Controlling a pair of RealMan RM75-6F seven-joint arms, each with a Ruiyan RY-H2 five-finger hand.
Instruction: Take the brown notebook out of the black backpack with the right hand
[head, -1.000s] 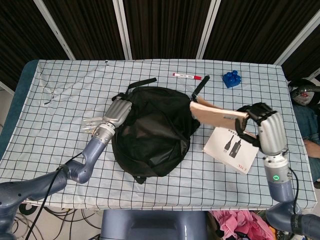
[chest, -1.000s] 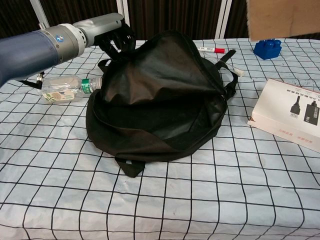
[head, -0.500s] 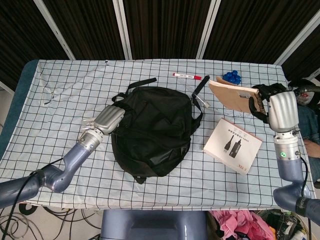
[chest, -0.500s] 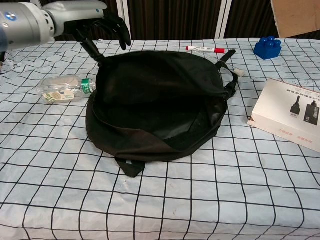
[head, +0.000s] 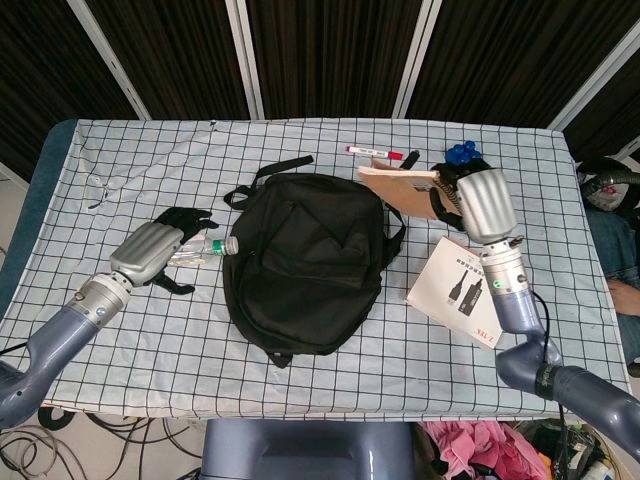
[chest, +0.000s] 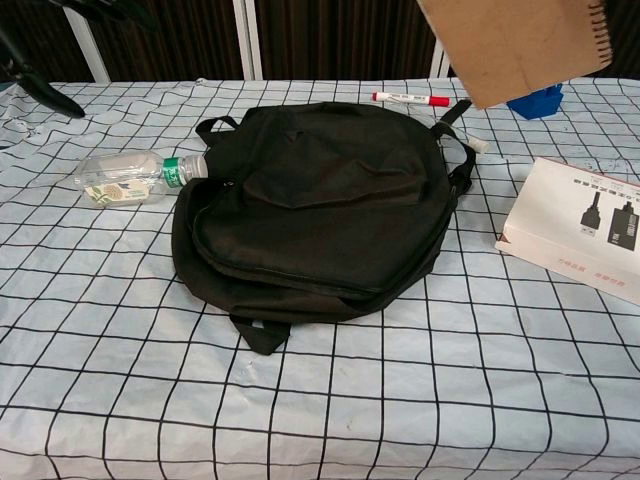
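The black backpack (head: 300, 260) lies flat in the middle of the table, its flap down (chest: 310, 210). My right hand (head: 482, 200) grips the brown spiral notebook (head: 405, 188) by its right edge and holds it in the air, just past the backpack's upper right corner. In the chest view the notebook (chest: 510, 45) hangs at the top, above the backpack's far right side; the right hand itself is out of that frame. My left hand (head: 150, 255) hovers left of the backpack with fingers spread and nothing in it.
A clear plastic bottle (head: 205, 248) lies beside the left hand, against the backpack's left edge (chest: 135, 172). A white box (head: 465, 292) sits right of the backpack. A red marker (head: 375, 152) and a blue brick (head: 460, 152) lie at the back.
The right hand swung the notebook back and slightly left, to just past the backpack's upper right corner. The left hand let go of the backpack and drew back left; the bag's flap dropped flat.
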